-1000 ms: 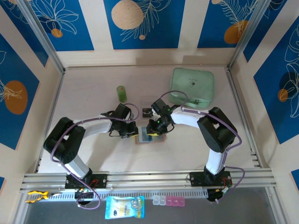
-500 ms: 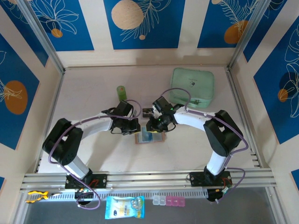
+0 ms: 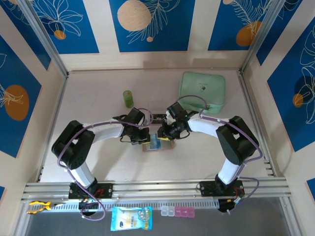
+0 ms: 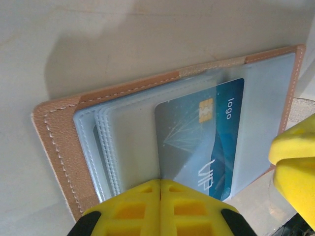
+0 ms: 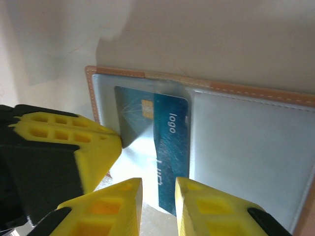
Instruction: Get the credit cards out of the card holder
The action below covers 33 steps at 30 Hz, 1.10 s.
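The card holder (image 3: 155, 144) lies open on the table between my two grippers, a tan stitched border (image 4: 54, 132) around clear sleeves (image 5: 246, 142). A blue credit card (image 4: 197, 137) with a gold chip and the word "logo" sits under the top sleeve, its near end (image 5: 167, 191) reaching past the holder's edge. My left gripper (image 4: 160, 183) is shut, its tip against the sleeve at the card's corner; one of its fingers (image 5: 69, 147) rests there. My right gripper (image 5: 158, 196) is open a little, its fingers over the card's near end. In the top view the left gripper (image 3: 141, 136) and right gripper (image 3: 165, 135) nearly meet.
A mint-green pouch (image 3: 202, 91) lies at the back right and a small green bottle (image 3: 128, 98) stands at the back left. A small dark item (image 3: 156, 117) lies just behind the grippers. Patterned walls close in the table on three sides.
The left gripper has moved a little to the right, and the right gripper has risen slightly. The left jaws have shut the last bit. The holder has stayed in place.
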Available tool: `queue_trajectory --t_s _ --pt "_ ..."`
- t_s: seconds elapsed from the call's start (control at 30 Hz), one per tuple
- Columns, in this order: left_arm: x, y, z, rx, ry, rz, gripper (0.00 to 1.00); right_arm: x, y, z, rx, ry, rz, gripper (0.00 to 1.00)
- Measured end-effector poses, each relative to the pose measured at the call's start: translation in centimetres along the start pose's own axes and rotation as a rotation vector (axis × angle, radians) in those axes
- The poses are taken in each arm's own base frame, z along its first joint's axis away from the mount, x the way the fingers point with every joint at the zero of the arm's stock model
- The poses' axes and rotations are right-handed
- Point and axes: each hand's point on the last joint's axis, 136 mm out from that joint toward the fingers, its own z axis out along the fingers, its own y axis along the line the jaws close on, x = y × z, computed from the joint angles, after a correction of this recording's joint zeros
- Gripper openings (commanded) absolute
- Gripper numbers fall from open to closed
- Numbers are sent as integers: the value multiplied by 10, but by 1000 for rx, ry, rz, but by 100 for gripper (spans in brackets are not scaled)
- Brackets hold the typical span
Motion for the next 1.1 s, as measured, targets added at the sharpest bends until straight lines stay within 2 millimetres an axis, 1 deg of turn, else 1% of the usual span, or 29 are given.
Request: queue_trajectory --t_s 0.33,0.63,0.83,0.93,1.1 --pt "-1 0 0 -3 -7 3 0 1 1 1 -10 5 -2 26" --pt "-1 0 0 -3 -8 3 0 5 -9 13 9 41 22 28" --pt "-1 1 0 -3 -8 3 1 5 -8 18 -14 56 23 28" --pt "-1 0 0 -3 -8 3 0 5 -6 19 -30 58 21 27" --pt "-1 1 0 -3 -8 4 0 6 -3 21 -54 60 30 23"
